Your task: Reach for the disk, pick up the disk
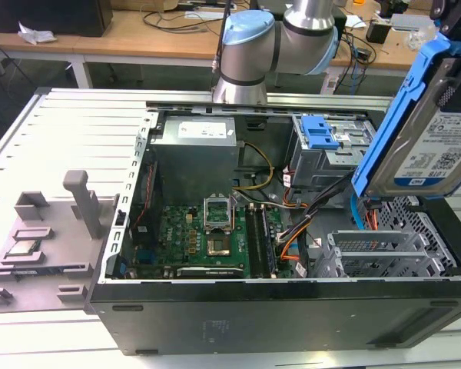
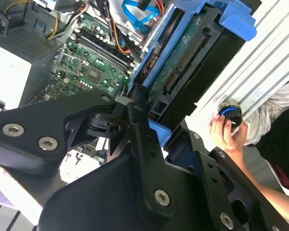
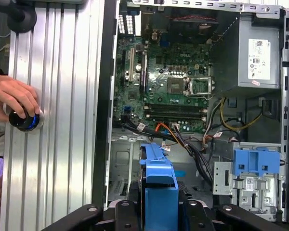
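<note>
End effector (image 2: 151,127) pinching the disk (image 1: 426,123) by its blue frame, disk lifted clear and tilted above the open computer case (image 1: 276,307) at the exterior view's right. Below it sit the motherboard (image 3: 168,82), grey power supply (image 3: 255,57) and blue latch (image 3: 255,161). A person's hand (image 3: 14,96) rests on a knob on the ribbed metal counter (image 3: 62,144) beside the case.
</note>
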Robot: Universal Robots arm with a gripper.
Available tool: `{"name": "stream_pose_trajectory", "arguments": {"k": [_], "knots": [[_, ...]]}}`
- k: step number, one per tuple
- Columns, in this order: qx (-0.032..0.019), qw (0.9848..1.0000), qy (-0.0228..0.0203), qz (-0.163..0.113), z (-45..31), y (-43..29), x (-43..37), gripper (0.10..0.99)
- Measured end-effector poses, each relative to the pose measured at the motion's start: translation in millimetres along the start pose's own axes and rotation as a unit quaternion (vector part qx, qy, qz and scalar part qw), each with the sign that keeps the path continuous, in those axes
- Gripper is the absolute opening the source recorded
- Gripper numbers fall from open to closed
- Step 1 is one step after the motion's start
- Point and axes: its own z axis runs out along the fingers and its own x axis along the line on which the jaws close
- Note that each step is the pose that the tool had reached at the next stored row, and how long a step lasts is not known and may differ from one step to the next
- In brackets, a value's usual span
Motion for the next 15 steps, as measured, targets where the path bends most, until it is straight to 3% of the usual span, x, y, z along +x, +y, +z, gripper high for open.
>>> {"name": "stream_pose_trajectory", "arguments": {"k": [6,15], "knots": [[0.0,1.0,-0.0002,0.0,2.8,0.3,18.3,0.365],[0.0,1.0,-0.0001,0.0,26.2,-1.2,18.9,0.365]]}}
